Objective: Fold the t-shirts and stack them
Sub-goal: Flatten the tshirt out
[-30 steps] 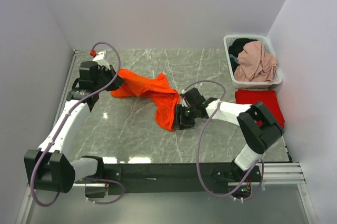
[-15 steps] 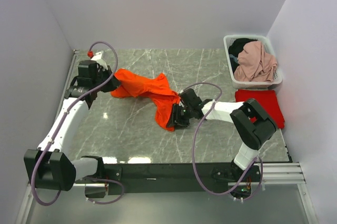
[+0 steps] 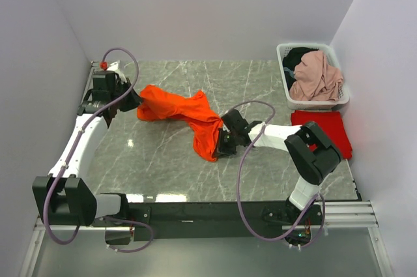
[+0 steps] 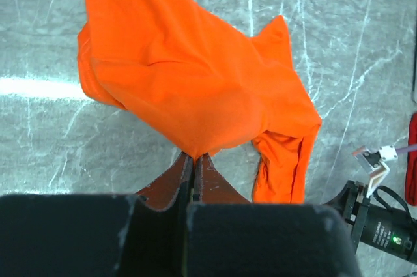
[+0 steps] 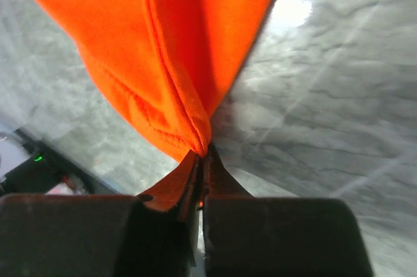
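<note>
A bright orange t-shirt (image 3: 189, 115) lies crumpled and stretched across the middle of the marble table (image 3: 163, 173). My left gripper (image 3: 133, 102) is shut on its far left end; in the left wrist view the orange t-shirt (image 4: 189, 75) fans out from the pinched jaws of the left gripper (image 4: 195, 157). My right gripper (image 3: 220, 144) is shut on a hemmed edge at its lower right end, seen in the right wrist view as the orange t-shirt (image 5: 156, 55) rising from the right gripper (image 5: 203, 153). A deeper red t-shirt (image 3: 320, 128) lies folded flat at the table's right side.
A white laundry basket (image 3: 284, 52) with pink and dark clothes stands at the back right corner, just behind the red shirt. Walls close in the table at left, back and right. The arms' black base rail (image 3: 208, 212) runs along the near edge.
My right gripper has closed on the orange shirt's lower edge. My left arm has drawn its end of the shirt a little farther left and back.
</note>
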Robot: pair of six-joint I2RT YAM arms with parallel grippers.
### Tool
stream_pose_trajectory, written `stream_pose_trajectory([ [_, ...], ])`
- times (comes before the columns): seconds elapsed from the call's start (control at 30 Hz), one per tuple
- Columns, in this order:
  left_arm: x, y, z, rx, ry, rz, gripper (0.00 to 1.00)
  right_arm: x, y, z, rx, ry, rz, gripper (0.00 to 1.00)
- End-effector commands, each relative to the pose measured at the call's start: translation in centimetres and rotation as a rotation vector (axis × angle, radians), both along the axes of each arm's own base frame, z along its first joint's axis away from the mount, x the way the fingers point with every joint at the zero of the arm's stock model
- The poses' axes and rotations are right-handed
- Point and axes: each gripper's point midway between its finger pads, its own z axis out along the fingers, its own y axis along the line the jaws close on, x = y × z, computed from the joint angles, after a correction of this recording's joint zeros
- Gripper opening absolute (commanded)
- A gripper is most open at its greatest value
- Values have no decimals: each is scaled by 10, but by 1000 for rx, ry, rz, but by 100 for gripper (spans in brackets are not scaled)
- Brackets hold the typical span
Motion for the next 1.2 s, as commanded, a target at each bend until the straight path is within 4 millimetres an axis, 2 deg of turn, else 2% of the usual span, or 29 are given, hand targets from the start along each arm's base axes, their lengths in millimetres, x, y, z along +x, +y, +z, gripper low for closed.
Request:
stream_pose_trajectory([
  [0.0, 16, 11, 37, -3, -81, 60, 1, 27, -23, 14, -175, -146, 2, 0],
  [0.03, 22, 15, 40, 1, -87, 76, 1, 26, -37, 17, -253, -147, 8, 0],
  [0.07, 27, 21, 46, 4, -98, 100, 1, 56, -47, 38, -339, -259, -41, 0],
  [0.1, 36, 33, 69, 2, -145, 137, 1, 68, -57, 51, -407, -321, -28, 0],
  [0.13, 45, 39, 72, 2, -143, 156, 1, 80, -66, 64, -463, -366, -41, 0],
  [0.17, 52, 52, 82, -6, -155, 197, 1, 105, -86, 95, -584, -457, -110, 0],
  [0.2, 62, 61, 117, -6, -224, 226, 0, 117, -99, 110, -663, -503, -108, 0],
  [0.23, 73, 70, 121, -9, -217, 255, 1, 123, -116, 124, -765, -522, -119, 0],
  [0.27, 77, 84, 159, -19, -280, 299, 1, 146, -134, 164, -865, -621, -211, 0],
  [0.33, 89, 101, 181, -23, -312, 353, 1, 160, -160, 194, -1031, -671, -218, 0],
  [0.37, 89, 112, 196, -37, -335, 392, 1, 171, -166, 226, -1053, -728, -267, 0],
  [0.4, 86, 118, 234, -44, -415, 406, 1, 176, -189, 249, -1150, -753, -305, 0],
  [0.43, 86, 123, 247, -52, -441, 417, 1, 180, -197, 265, -1168, -770, -328, 0],
  [0.47, 82, 133, 262, -63, -474, 443, 1, 185, -202, 294, -1152, -814, -375, 0],
  [0.5, 72, 134, 290, -68, -537, 447, 1, 183, -212, 317, -1158, -844, -390, 0],
  [0.57, 52, 139, 323, -56, -615, 463, 1, 180, -223, 360, -1126, -920, -466, 0],
  [0.63, 16, 133, 367, -33, -737, 462, 1, 162, -233, 410, -1085, -1038, -487, 0],
  [0.67, 3, 132, 377, -11, -773, 467, 1, 142, -243, 436, -1039, -1099, -518, 0],
  [0.7, -12, 130, 388, -3, -809, 471, 0, 132, -247, 449, -1030, -1138, -500, 0],
  [0.73, -46, 122, 413, 8, -897, 468, 1, 124, -246, 464, -971, -1200, -500, 0],
  [0.77, -60, 120, 419, 27, -923, 472, 0, 115, -248, 470, -950, -1230, -490, 0],
  [0.8, -76, 116, 429, 39, -958, 469, 1, 88, -261, 492, -912, -1297, -506, 0],
  [0.83, -101, 110, 438, 54, -991, 465, 1, 77, -264, 503, -878, -1340, -510, 0],
  [0.87, -114, 109, 442, 79, -1004, 466, 1, 69, -260, 506, -836, -1382, -465, 0],
  [0.9, -130, 108, 451, 95, -1035, 485, 1, 44, -272, 522, -805, -1439, -479, 0],
  [0.93, -152, 103, 458, 105, -1070, 488, 0, 34, -274, 528, -783, -1472, -471, 0],
  [0.97, -165, 101, 462, 125, -1090, 486, 0, 14, -279, 536, -741, -1529, -460, 0],
  [1.03, -194, 93, 471, 149, -1142, 478, 1, -3, -285, 542, -733, -1574, -439, 0],
  [1.17, -220, 82, 478, 162, -1198, 446, 1, -37, -296, 551, -682, -1642, -423, 0],
])
